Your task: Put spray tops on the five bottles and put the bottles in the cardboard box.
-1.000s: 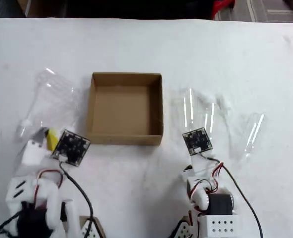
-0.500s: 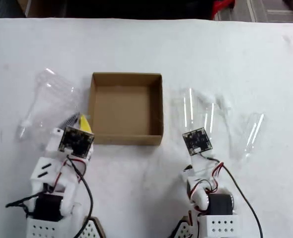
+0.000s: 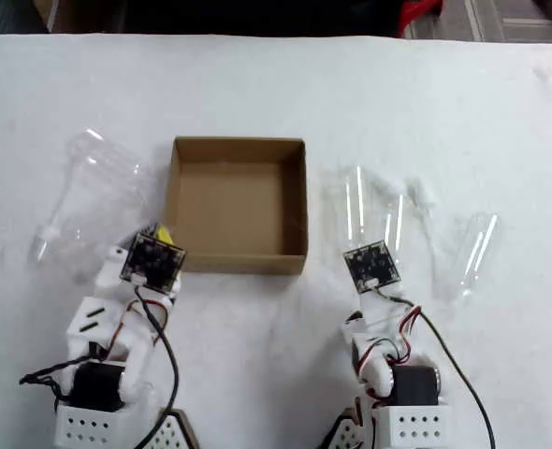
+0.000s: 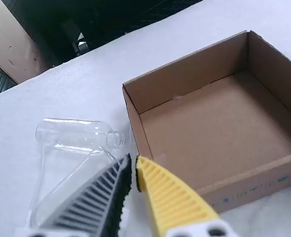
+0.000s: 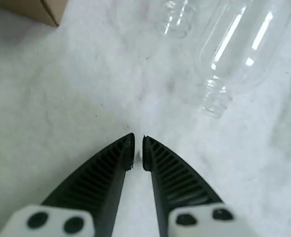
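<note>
**At the box's near left corner: left jaws together, bottles lying loose on both sides**

Toward the middle of the worktop [image 3: 285, 84] the cardboard box [image 3: 239, 263] is seen open-topped, with its brown floor bare. The left gripper [image 4: 133, 163] is held just beside the box's near left corner, one finger grey and the other yellow. Its jaws are drawn together with a thin slit between the tips, and nothing is gripped. Just past those tips a clear bottle [image 4: 76, 139] is seen on its side, its open neck pointed at the box wall. More clear plastic is glimpsed under the grey finger. Toward the left edge, the number of bottles in the left cluster [image 3: 89, 182] cannot be made out.

Near the front edge, off the box's near right corner, the right gripper [image 5: 137, 148] is held low over the bare worktop. Its black jaws are all but closed and empty. Ahead of the tips and apart from them, an open-necked bottle [image 5: 236, 44] is seen lying on its side. Another bottle [image 5: 175, 17] is cut off at the frame. From above, the right gripper is hidden under its camera board [image 3: 370, 265], and three bottles [image 3: 393, 220] are seen toward the right edge.
</note>
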Robot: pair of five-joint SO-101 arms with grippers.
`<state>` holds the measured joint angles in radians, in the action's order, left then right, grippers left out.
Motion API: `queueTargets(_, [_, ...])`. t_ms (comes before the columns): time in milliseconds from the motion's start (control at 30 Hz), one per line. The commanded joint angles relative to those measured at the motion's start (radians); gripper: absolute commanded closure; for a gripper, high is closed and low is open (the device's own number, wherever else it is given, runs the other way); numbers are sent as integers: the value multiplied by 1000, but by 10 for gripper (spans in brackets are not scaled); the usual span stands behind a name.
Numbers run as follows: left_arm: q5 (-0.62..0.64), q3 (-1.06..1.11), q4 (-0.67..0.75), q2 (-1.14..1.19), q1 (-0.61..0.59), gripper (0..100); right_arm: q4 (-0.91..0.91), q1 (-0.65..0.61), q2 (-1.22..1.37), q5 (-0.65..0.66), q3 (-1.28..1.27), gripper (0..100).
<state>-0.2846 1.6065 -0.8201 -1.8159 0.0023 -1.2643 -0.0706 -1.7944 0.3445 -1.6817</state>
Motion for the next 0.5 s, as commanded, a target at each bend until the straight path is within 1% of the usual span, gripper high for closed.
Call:
queueTargets(0, [15, -17, 23, -8, 8, 976, -4, -4, -5, 5, -9, 981])
queueTargets(200, [15, -11, 26, -8, 8, 976, 4, -7, -5, 8, -9, 981])
queueTargets(300, [15, -11, 28, -8, 8, 976, 30, -48, -5, 8, -5, 980])
queueTargets(400, [14, -11, 28, -8, 8, 976, 219, -44, -5, 9, 54, 980])
queueTargets(467, [12, -9, 28, -8, 8, 976, 337, 15, -5, 9, 107, 980])
